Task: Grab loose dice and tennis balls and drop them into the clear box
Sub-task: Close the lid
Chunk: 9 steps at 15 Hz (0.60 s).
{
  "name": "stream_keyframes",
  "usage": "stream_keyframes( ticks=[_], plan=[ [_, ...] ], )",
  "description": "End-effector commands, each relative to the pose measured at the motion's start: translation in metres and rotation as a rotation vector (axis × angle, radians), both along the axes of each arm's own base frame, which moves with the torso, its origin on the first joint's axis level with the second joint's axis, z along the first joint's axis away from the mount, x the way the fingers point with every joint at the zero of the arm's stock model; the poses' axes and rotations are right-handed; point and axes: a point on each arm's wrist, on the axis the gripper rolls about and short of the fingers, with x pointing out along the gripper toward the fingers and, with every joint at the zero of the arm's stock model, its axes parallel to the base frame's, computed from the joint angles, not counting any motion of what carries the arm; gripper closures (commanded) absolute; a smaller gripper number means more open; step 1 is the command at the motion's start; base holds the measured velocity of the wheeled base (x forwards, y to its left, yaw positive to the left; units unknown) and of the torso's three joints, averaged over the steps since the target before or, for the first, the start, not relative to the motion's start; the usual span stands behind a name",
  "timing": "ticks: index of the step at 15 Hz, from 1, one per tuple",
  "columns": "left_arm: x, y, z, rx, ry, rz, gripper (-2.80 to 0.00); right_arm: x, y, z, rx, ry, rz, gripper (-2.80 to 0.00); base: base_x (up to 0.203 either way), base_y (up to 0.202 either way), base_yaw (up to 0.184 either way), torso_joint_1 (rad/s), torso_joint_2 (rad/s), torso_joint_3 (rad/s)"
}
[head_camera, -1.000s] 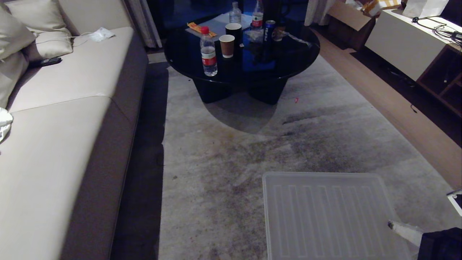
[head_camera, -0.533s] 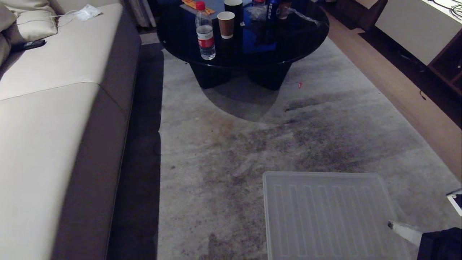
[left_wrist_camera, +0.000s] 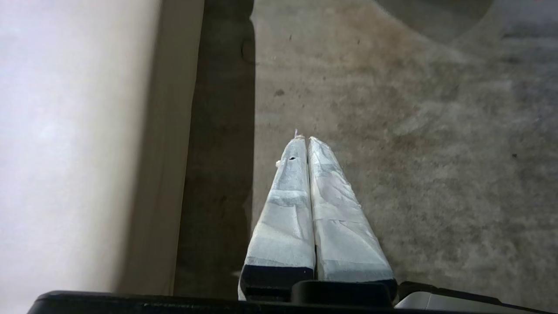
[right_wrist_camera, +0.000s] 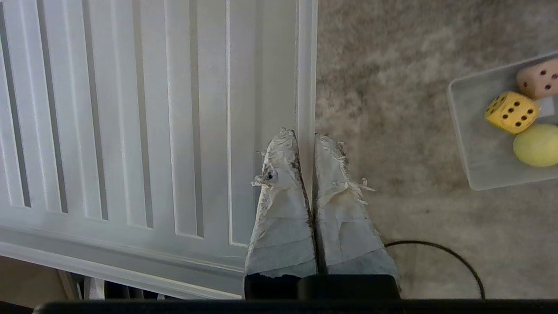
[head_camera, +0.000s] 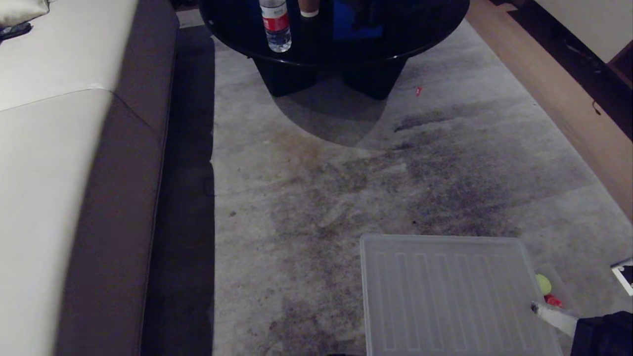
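Your head view has sunk lower since a second ago: the black tabletop [head_camera: 336, 29] now sits at the upper edge, and a tennis ball [head_camera: 543, 284] has come into sight beside the ribbed lid [head_camera: 445, 291]. Your right end effector [right_wrist_camera: 305, 135] hangs shut and empty over the lid's edge. The clear box [right_wrist_camera: 475, 144] rests on the rug [head_camera: 321, 198] nearby, holding a yellow die [right_wrist_camera: 511, 111], a beige die [right_wrist_camera: 538, 78] and the ball. Your left end effector [left_wrist_camera: 304, 139] is shut, empty, beside the sofa [head_camera: 59, 148].

A stained grey carpet [head_camera: 306, 207] bears the clear box [right_wrist_camera: 468, 144].
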Motion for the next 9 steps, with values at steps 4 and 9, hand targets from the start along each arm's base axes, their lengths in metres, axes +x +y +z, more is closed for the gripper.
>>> stream_keyframes(
  ticks=[4, 9],
  plan=[
    [0.0, 0.0, 0.0, -0.001, 0.0, 0.001, 0.0, -0.001, 0.0001, -0.0012, 0.002, 0.004, 0.003, 0.0, 0.0, 0.0, 0.0, 0.003, 0.01, -0.201],
    [0.0001, 0.0, 0.0001, -0.001, 0.001, 0.001, 0.0, 0.0002, 0.0002, -0.0021, 0.004, 0.016, 0.003, 0.0, 0.0, 0.0, 0.0, 0.003, 0.01, -0.196]
  ],
)
